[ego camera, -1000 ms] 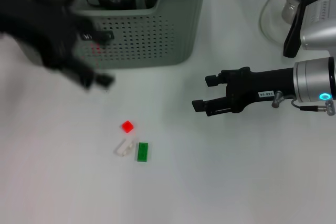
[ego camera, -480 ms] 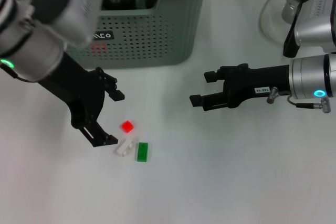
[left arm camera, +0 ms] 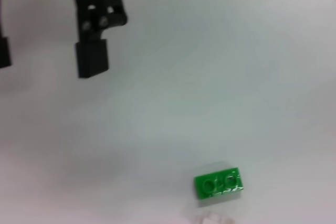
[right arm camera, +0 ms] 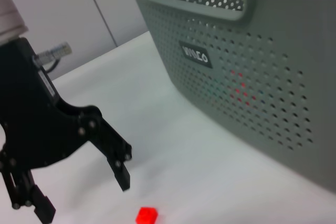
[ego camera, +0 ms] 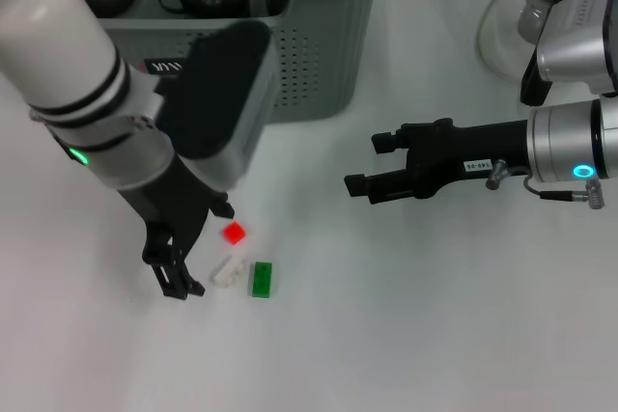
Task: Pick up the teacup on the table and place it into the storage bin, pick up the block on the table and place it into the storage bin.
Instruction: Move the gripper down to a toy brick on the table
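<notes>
The left gripper [ego camera: 191, 250] hangs spread open just beside the three tiny blocks, red block [ego camera: 234, 233] nearest, which look light, rigid and slick, so pinching the flat sides seems safest; right gripper [ego camera: 370, 169] sits open, idle.

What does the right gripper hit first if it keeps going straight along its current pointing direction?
Probably the left arm. The right gripper, open, points across the table toward the left gripper, with bare table between them. The red block lies slightly below that line. Heights are unclear, so it may pass above.

Perforated matt plastic storage bin [ego camera: 309, 55]; glossy green block [left arm camera: 219, 184].
</notes>
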Motion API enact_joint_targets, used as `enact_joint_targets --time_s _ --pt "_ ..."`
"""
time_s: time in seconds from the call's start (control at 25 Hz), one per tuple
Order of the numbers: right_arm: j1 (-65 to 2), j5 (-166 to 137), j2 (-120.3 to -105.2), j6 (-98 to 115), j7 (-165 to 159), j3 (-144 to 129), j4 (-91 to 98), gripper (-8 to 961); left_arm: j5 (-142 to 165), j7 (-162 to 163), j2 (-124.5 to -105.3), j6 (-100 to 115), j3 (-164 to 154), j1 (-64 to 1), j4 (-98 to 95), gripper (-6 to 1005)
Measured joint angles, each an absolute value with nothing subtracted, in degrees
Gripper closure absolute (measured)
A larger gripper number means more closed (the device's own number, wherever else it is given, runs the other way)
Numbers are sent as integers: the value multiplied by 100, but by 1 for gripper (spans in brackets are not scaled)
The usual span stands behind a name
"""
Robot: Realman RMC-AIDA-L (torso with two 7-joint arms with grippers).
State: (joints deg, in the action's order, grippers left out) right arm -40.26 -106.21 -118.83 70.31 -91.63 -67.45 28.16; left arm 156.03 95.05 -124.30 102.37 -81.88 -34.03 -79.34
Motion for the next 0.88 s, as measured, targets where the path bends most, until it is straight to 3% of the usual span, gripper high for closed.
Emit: enact_joint_targets --time_s 0.88 --pt "-4149 -10636 -11862 7617 -9174 -7104 2812 40 15618 9503 -12437 9691 -9497 -3528 -7447 131"
